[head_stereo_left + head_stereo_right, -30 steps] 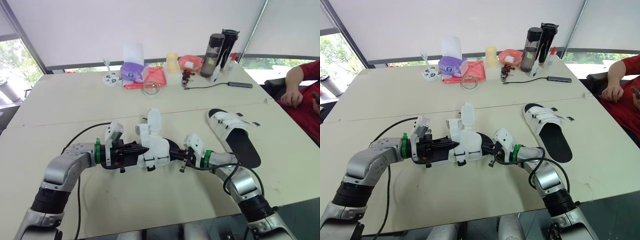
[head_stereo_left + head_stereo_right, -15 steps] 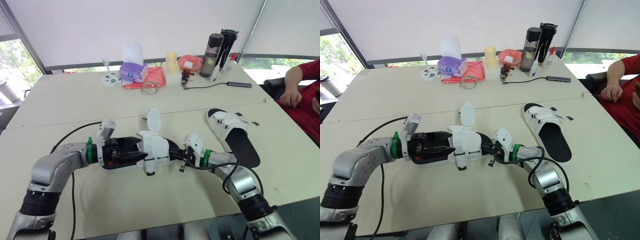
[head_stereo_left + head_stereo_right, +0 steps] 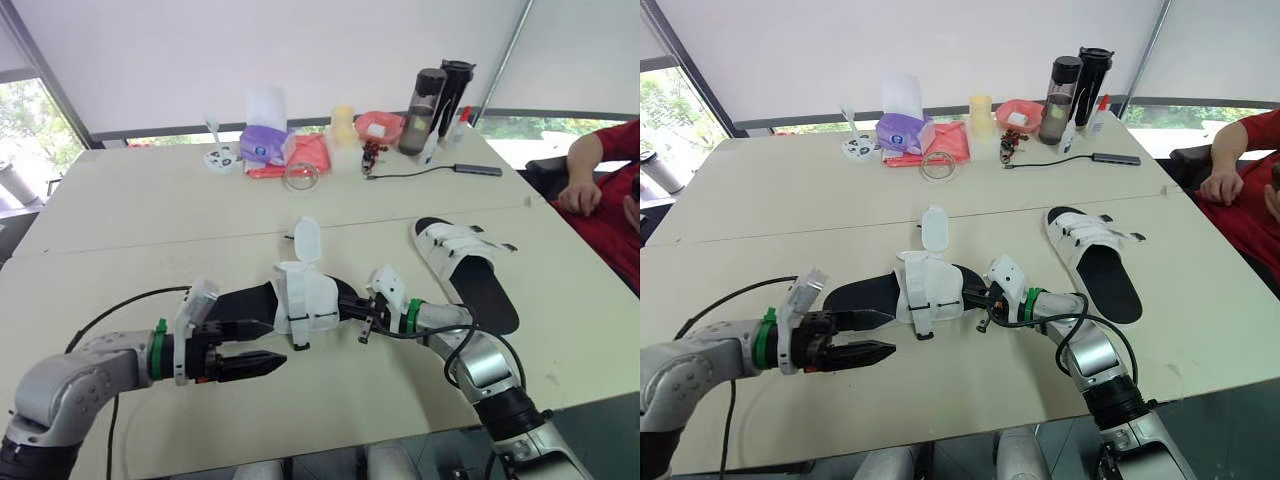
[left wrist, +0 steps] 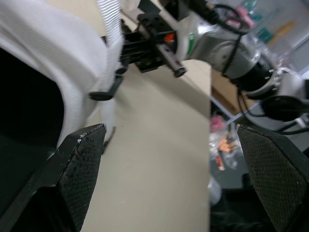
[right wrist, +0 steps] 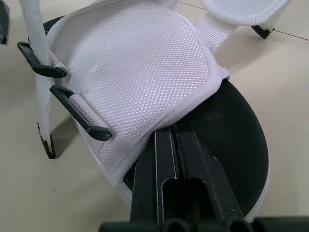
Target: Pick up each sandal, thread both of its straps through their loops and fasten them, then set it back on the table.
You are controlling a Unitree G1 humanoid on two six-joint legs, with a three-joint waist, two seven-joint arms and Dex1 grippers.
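Threading step on the sandal [image 3: 300,297], which lies on the worktop [image 3: 350,400]. Right gripper [image 3: 352,308] jaws are clamped on its toe end. Left gripper [image 3: 278,343] jaws gape, just off the heel. Next, I'd say: left pinches the hanging near-side strap end and pulls it. Right's exact grip point is hidden under the upper.

No readable text or numbers anywhere, purple box [image 3: 262,145] print too small to read

Near sandal [image 3: 300,296]: black sole, white mesh upper, lying mid-worktop [image 3: 150,200]; straps loose, one flap standing upright; one end pinched in right claw [image 3: 355,308]. Far sandal [image 3: 470,270]: same pattern, flat, straps across its upper, well apart.
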